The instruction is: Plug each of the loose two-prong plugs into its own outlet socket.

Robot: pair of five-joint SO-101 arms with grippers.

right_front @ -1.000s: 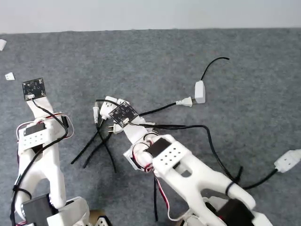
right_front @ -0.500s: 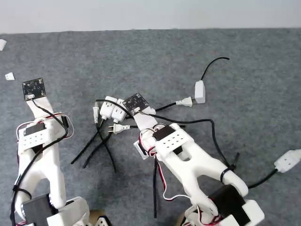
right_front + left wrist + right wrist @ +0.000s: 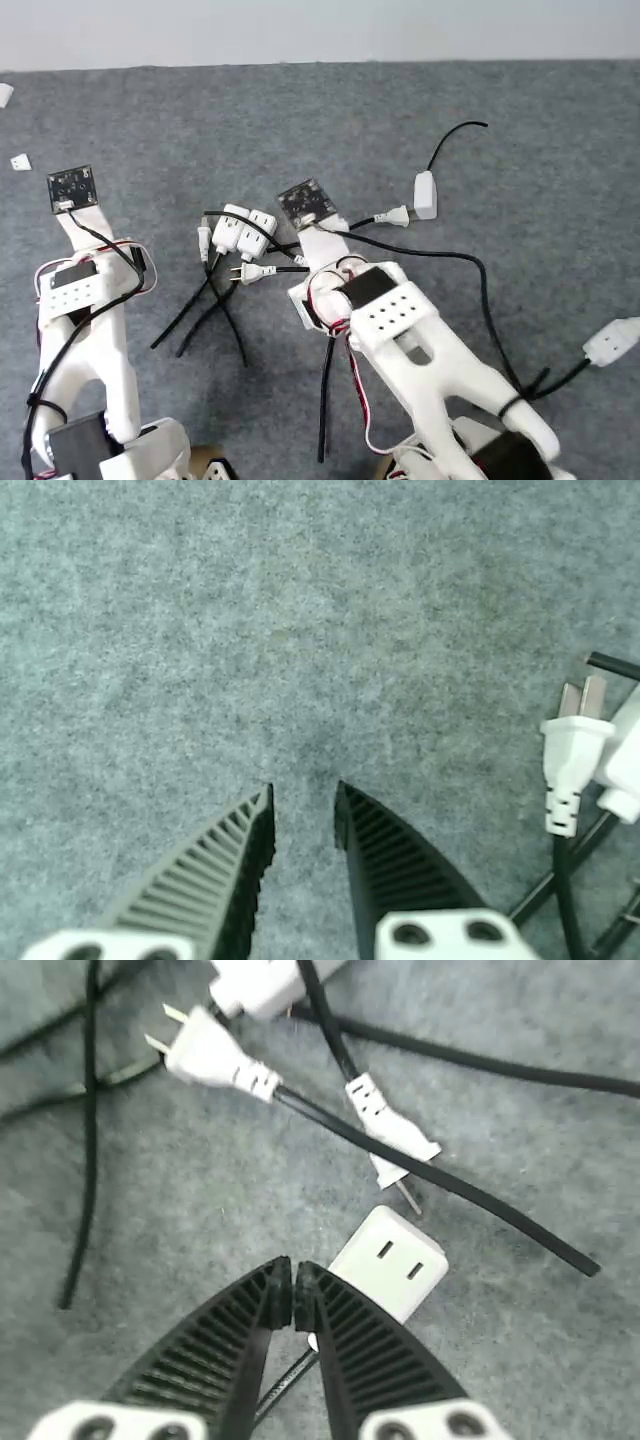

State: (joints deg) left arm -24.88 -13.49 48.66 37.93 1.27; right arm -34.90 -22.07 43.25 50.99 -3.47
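Observation:
My right gripper point(image 3: 293, 1282) is shut with nothing between its fingertips, low over the grey carpet. Just beyond its tips lies a white outlet socket point(image 3: 388, 1263), two slots facing up. A small white two-prong plug point(image 3: 393, 1142) lies beyond it, prongs pointing at the socket. Farther off is a second plug point(image 3: 205, 1048) on a black cord, beside another white socket point(image 3: 262, 984). My left gripper point(image 3: 303, 802) is open a little over bare carpet, with a white plug point(image 3: 570, 760) off to one side. From above, a socket pair point(image 3: 242, 230), a plug point(image 3: 252, 272) and another plug point(image 3: 396, 216) by a socket point(image 3: 425, 195) show.
Black cords point(image 3: 215, 310) cross the carpet between the two arms and loop around the right arm point(image 3: 400, 320). Another white socket point(image 3: 612, 342) lies at the far right edge. The left arm point(image 3: 80, 300) stands at the left. A pale wall runs along the back.
The right arm's wrist has swung right and toward the back, off the socket pair. Its cable loop shifted with it. The left arm has not moved.

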